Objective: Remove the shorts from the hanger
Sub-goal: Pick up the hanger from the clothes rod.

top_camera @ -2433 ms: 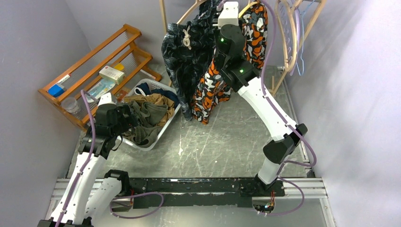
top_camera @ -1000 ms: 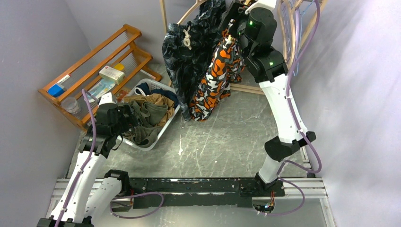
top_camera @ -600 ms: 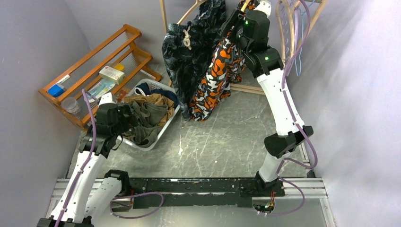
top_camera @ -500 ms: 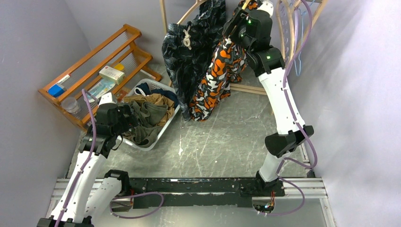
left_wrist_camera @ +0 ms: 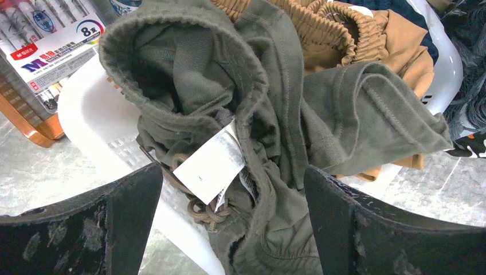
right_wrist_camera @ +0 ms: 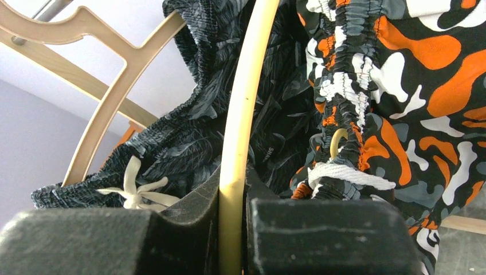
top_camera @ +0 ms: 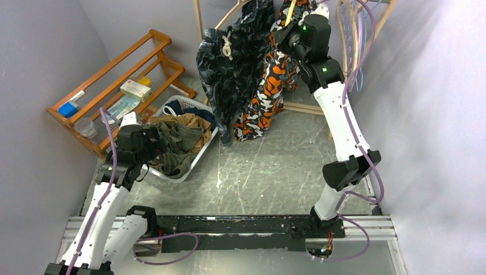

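Your right gripper [right_wrist_camera: 232, 229]: jaws clamped on pale wooden hanger bar [right_wrist_camera: 243, 114]. Orange-black-white camouflage fabric shorts [right_wrist_camera: 412, 74] hang just beside bar. Likely soft, light, limp. Pinch gathered elastic waistband. Left gripper [left_wrist_camera: 229, 226] well apart from bar, wide open, empty.

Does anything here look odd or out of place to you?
Yes. The right jaws pinch the pale hanger bar, not the camouflage shorts bunched beside it. Olive-grey shorts spill over the white basket's rim.
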`<state>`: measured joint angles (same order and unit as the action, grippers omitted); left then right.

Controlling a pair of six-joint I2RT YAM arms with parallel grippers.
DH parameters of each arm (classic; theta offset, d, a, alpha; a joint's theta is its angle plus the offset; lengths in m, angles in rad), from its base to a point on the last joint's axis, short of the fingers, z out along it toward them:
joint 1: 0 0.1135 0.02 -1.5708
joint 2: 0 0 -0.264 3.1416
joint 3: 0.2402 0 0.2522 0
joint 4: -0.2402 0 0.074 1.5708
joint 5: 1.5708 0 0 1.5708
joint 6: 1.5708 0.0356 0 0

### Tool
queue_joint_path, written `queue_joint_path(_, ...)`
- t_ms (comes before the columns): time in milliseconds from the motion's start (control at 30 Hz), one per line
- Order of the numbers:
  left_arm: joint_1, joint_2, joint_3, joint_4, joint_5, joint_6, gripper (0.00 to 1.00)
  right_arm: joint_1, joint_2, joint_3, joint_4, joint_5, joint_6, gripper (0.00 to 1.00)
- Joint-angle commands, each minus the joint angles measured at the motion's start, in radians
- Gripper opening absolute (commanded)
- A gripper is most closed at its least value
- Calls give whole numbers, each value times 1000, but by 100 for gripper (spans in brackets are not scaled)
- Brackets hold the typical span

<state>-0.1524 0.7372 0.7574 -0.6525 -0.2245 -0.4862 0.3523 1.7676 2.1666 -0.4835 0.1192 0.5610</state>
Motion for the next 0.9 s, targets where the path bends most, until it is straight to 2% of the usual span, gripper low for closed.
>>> queue_joint_path(0,-1,-1,-9,34,5,6,97,-11,-55,23,80,-27,-14,0)
queue_joint_path(433,-1,-1,-8,34,8,7,97,-16,-72,84,110,-53,5,0)
queue_joint_path(667,-1,-7,-9,33,4,5,97,-17,-164,-62,107,-69,55,0)
queue_joint_path(867,-1,-1,-9,36,11,9,97,-17,-250,-161,112,-158,33,0)
